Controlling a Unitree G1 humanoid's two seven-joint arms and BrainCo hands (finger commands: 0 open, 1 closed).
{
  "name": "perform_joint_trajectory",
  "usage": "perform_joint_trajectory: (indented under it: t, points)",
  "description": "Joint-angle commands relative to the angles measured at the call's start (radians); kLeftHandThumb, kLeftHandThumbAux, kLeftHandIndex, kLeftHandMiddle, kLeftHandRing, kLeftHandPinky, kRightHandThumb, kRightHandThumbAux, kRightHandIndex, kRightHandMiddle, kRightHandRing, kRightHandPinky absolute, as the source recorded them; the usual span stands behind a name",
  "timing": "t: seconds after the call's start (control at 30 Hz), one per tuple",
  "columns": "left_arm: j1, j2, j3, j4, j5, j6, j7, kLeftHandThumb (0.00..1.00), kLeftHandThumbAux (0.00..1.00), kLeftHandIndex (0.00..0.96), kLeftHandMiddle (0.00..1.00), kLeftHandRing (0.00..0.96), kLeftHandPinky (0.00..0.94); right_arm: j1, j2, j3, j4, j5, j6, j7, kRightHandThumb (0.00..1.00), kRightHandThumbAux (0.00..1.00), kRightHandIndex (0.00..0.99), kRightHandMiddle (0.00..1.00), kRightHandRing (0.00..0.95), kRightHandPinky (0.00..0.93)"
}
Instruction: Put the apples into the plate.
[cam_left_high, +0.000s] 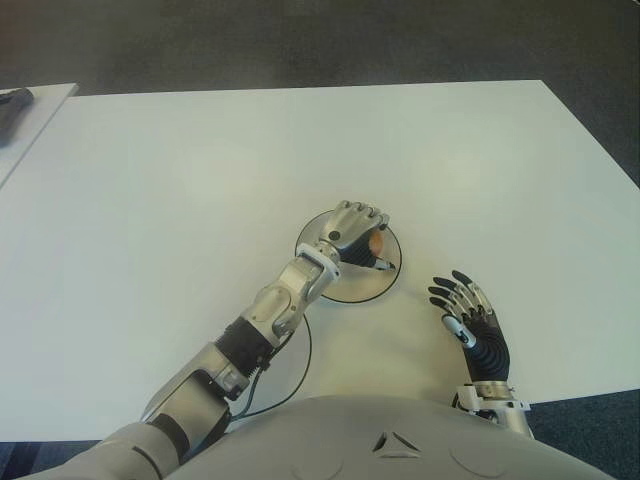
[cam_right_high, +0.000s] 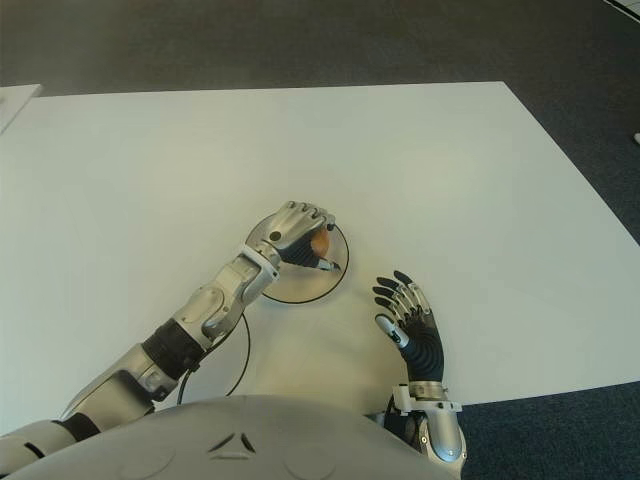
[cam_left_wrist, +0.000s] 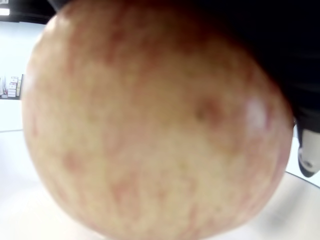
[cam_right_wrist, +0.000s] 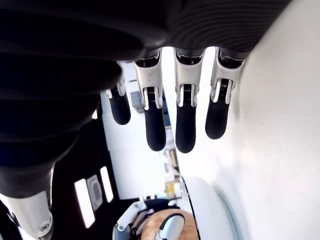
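We see the left hand (cam_left_high: 356, 232), metal-backed, curled around a round, mottled red-yellow apple (cam_left_high: 376, 242) over the round, dark-rimmed white plate (cam_left_high: 350, 287). The apple's axis cannot be determined. Just beside the plate, the right hand (cam_left_high: 471, 322) holds nothing, fingers extended above the smooth white table (cam_left_high: 200, 180).

Yellow-pink speckled apple (cam_left_wrist: 150, 130), white black-rimmed plate (cam_left_high: 352, 290), white table (cam_left_high: 200, 170).

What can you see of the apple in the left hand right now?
The yellowish, red-blushed round apple has smooth, speckled skin. It sits in the curled fingers of the silver left hand, which grips it from above, directly over the round white plate. Only a small orange patch shows between the fingers in the eye views. Whether it touches the plate cannot be told.
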Motion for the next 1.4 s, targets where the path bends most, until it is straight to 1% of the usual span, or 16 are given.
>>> perform_joint_trajectory:
  t: [0.03, 0.2, 0.4, 0.6, 0.8, 1.03, 1.4]
  points:
    - [-0.011, 0.002, -0.017, 0.025, -0.011, 0.001, 0.002, 0.854, 0.664, 0.404, 0.527, 0.801, 0.783, 0.024, 0.01, 0.007, 0.003, -0.002, 0.026, -0.013, 0.466, 0.652, 0.157, 0.299, 0.299, 0.307]
    - [-0.014, 0.008, -0.021, 0.045, -0.043, -0.014, -0.019, 0.855, 0.664, 0.405, 0.523, 0.798, 0.784, 0.025, 0.003, 0.008, 0.0, 0.001, 0.031, -0.011, 0.468, 0.648, 0.16, 0.297, 0.301, 0.307]
    - [-0.018, 0.008, -0.026, 0.061, -0.063, -0.004, -0.033, 0.855, 0.664, 0.407, 0.518, 0.786, 0.77, 0.027, 0.003, 0.007, 0.001, 0.003, 0.027, -0.008, 0.456, 0.646, 0.163, 0.293, 0.298, 0.305]
    - [-0.015, -0.001, -0.046, 0.091, -0.057, 0.006, -0.009, 0.856, 0.663, 0.412, 0.519, 0.778, 0.764, 0.031, 0.006, 0.007, -0.008, 0.011, 0.047, -0.015, 0.459, 0.652, 0.157, 0.297, 0.299, 0.302]
    - [-0.014, 0.011, -0.057, 0.104, -0.064, -0.006, -0.008, 0.856, 0.662, 0.415, 0.516, 0.77, 0.753, 0.03, 0.01, 0.007, -0.009, 0.007, 0.042, -0.018, 0.472, 0.645, 0.151, 0.297, 0.3, 0.308]
    - [-0.011, 0.027, -0.059, 0.11, -0.07, -0.025, -0.003, 0.855, 0.661, 0.415, 0.517, 0.765, 0.75, 0.023, 0.001, 0.004, 0.0, 0.004, 0.032, -0.009, 0.455, 0.644, 0.157, 0.293, 0.297, 0.302]
    - [0.002, 0.033, -0.063, 0.112, -0.056, -0.023, 0.03, 0.854, 0.663, 0.408, 0.522, 0.782, 0.772, 0.014, -0.008, -0.002, 0.007, 0.005, 0.04, 0.002, 0.426, 0.653, 0.157, 0.291, 0.289, 0.27]
